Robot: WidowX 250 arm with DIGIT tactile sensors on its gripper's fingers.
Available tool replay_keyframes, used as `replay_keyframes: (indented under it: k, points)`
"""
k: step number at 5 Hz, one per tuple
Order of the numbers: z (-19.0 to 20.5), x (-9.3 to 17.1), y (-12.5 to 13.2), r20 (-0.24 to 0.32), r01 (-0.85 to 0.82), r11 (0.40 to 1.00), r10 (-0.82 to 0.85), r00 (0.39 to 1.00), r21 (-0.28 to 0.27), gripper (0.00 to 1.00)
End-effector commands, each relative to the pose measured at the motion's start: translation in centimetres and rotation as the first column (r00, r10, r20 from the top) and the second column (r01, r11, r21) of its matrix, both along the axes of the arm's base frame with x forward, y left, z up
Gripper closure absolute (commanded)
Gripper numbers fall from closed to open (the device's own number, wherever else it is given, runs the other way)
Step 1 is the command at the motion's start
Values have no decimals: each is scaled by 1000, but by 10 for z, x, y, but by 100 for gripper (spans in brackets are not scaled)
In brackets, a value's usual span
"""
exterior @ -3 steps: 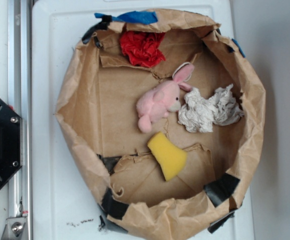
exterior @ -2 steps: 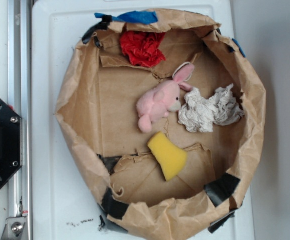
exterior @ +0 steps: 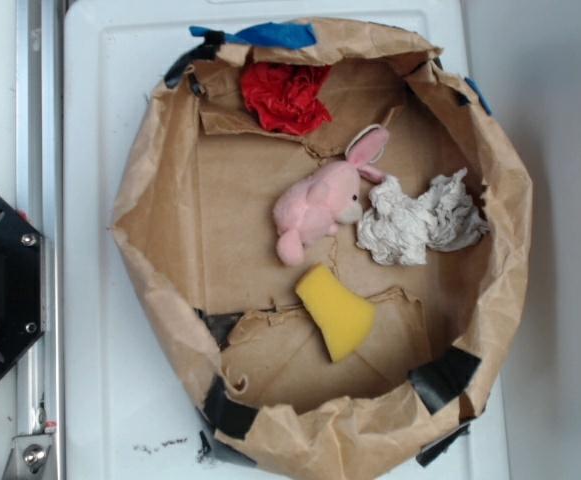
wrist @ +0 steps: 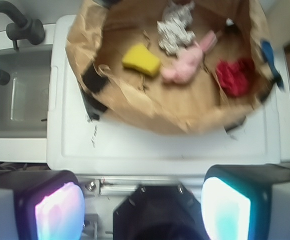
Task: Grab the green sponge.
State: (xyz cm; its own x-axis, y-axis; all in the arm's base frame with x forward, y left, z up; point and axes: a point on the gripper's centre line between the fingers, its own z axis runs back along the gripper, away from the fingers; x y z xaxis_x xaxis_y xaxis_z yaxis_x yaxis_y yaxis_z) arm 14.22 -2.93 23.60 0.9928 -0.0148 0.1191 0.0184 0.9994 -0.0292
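The green sponge is a yellow foam wedge lying on the floor of the brown paper basin, just below the pink plush bunny. In the wrist view the green sponge shows far ahead, left of the pink bunny. My gripper stands open, its two pads wide apart with nothing between them, well back from the basin and over the robot's black base. In the exterior view the gripper is out of view.
A crumpled white paper wad lies right of the bunny and a red crumpled wad sits at the basin's far side. The paper wall rings everything. A black base and metal rail run along the left; a sink shows beside the table.
The objects in the basin have not moved. The black base at the left edge has not moved either.
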Motion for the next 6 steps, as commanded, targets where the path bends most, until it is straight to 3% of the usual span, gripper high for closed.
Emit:
replay_keyframes:
  k: [1,2,3,5,6]
  points:
    - [-3,41,-6,15,233,972,-233,972,33,0]
    - [-20,67,7,-6,312,949,-312,950,43,0]
    - [-31,92,21,43,344,939,-344,938,16,0]
    - [-56,133,22,143,465,883,-453,880,-63,0]
    - [-56,133,22,143,465,883,-453,880,-63,0]
